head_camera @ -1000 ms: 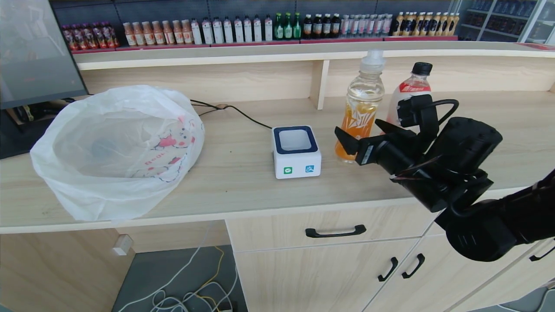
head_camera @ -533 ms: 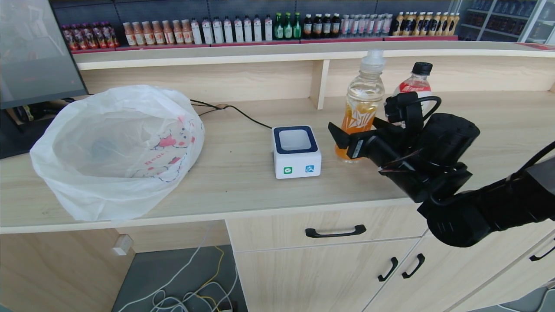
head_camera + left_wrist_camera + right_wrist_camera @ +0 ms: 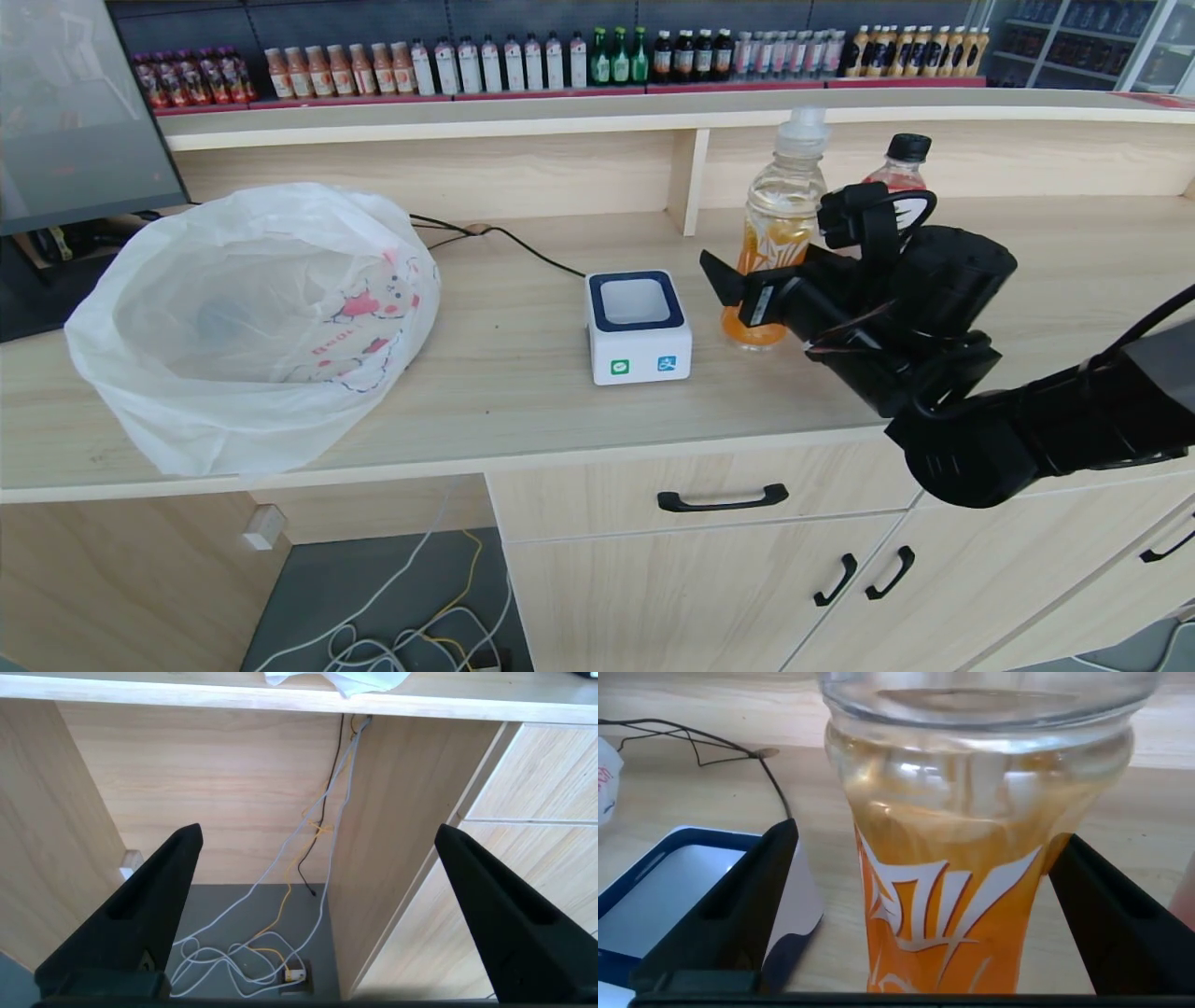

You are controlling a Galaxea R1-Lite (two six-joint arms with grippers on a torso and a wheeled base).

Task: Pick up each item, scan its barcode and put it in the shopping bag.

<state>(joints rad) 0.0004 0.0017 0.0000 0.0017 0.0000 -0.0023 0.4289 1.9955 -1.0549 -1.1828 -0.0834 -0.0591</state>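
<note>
In the head view the right gripper point(image 3: 770, 280) is at the orange drink bottle point(image 3: 784, 201), which stands upright on the counter point(image 3: 523, 401) just to the right of the scanner point(image 3: 639, 327). A black-capped bottle point(image 3: 904, 154) stands behind the arm, and the shopping bag point(image 3: 252, 317) lies open well to the left.

In the left wrist view the left gripper point(image 3: 318, 915) is spread wide and holds nothing. It sits below counter height, facing loose cables point(image 3: 280, 943) on the floor.

In the right wrist view the right gripper's fingers point(image 3: 738, 915) are fully apart, with the bottle's middle between them. They appear not to touch it, though the contact is hard to judge this close.

I take this as the grasp of the first item, not yet made. Next, the jaws need to close squarely on the label band and lift the bottle. Its barcode must then turn toward the scanner's window before the carry to the bag
</note>
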